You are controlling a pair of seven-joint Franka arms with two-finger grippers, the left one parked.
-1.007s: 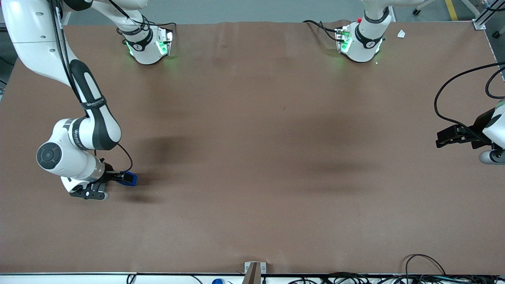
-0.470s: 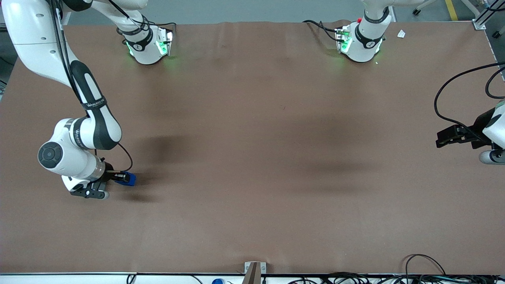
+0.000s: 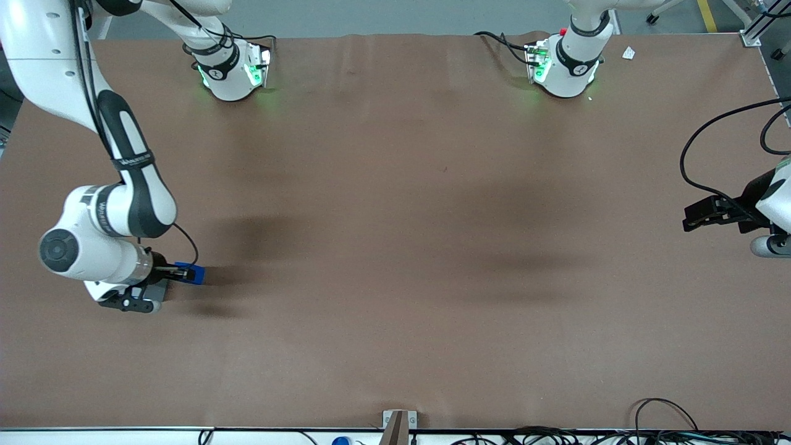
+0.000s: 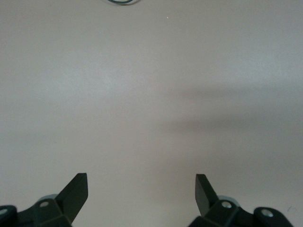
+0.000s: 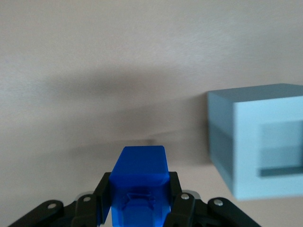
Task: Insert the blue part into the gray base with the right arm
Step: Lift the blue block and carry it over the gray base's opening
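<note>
While the right arm (image 3: 123, 185) carries the gripper at its end, the gray base (image 5: 258, 142) rests on the surface near the gripper (image 3: 179, 272), whose fingers clamp the blue part (image 5: 141, 184) above the table.

A bright-blue part (image 5: 140, 182) sits in the black gripper (image 5: 140, 208), near a pale gray-blue base (image 5: 258, 139) on the brown table (image 3: 395, 247).

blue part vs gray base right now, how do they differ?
Color: the blue part is bright blue; the gray base is pale gray. Size: the part looks smaller than the base. State: the part is clamped in the right arm's claw, while the base stands free on the table, its square recess empty. Both are blocky.
</note>
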